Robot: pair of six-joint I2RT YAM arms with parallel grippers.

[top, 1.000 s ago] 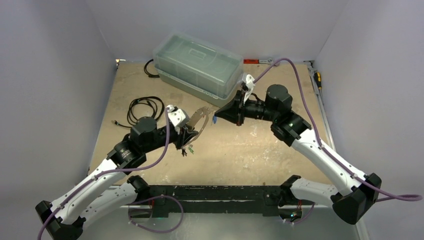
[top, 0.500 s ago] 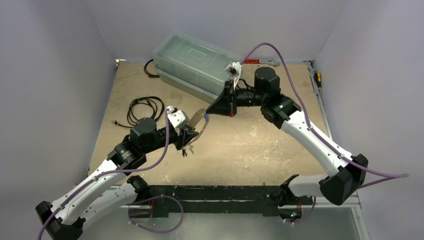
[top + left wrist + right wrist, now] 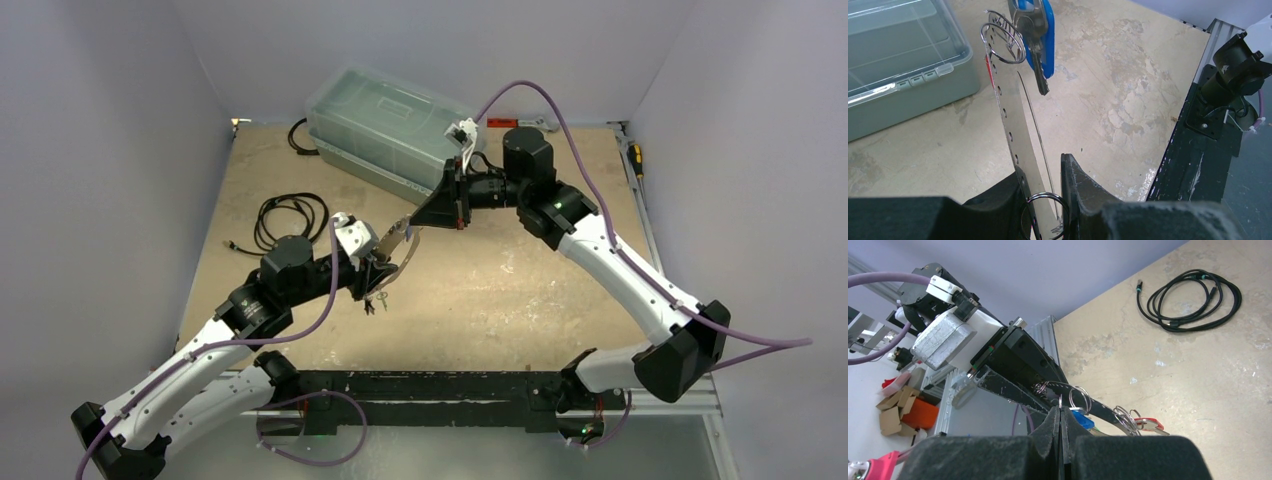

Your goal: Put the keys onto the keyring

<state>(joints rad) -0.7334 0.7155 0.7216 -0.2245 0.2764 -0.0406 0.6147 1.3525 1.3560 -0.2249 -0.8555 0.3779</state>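
My left gripper (image 3: 375, 265) is shut on the keyring (image 3: 402, 248), a flat grey metal ring held on edge above the table. In the left wrist view the keyring (image 3: 1010, 127) rises from between the fingers (image 3: 1075, 185), with small holes along its rim. At its upper end hangs a blue key (image 3: 1042, 35) on a split ring (image 3: 1004, 39). My right gripper (image 3: 414, 222) is shut at that upper end, its fingertips (image 3: 1060, 412) pinching a thin wire ring beside the blue key (image 3: 1081, 419). A red key (image 3: 1149, 424) hangs further along the keyring (image 3: 1100, 409). More keys (image 3: 376, 298) dangle below the left gripper.
A clear plastic lidded box (image 3: 392, 128) stands at the back, close behind the right wrist. A coiled black cable (image 3: 290, 215) lies behind the left arm. The black base rail (image 3: 430, 385) runs along the near table edge.
The right arm has swung left and back, bringing its shut gripper and the blue key up to the keyring's upper end. The left arm and keyring have stayed put.
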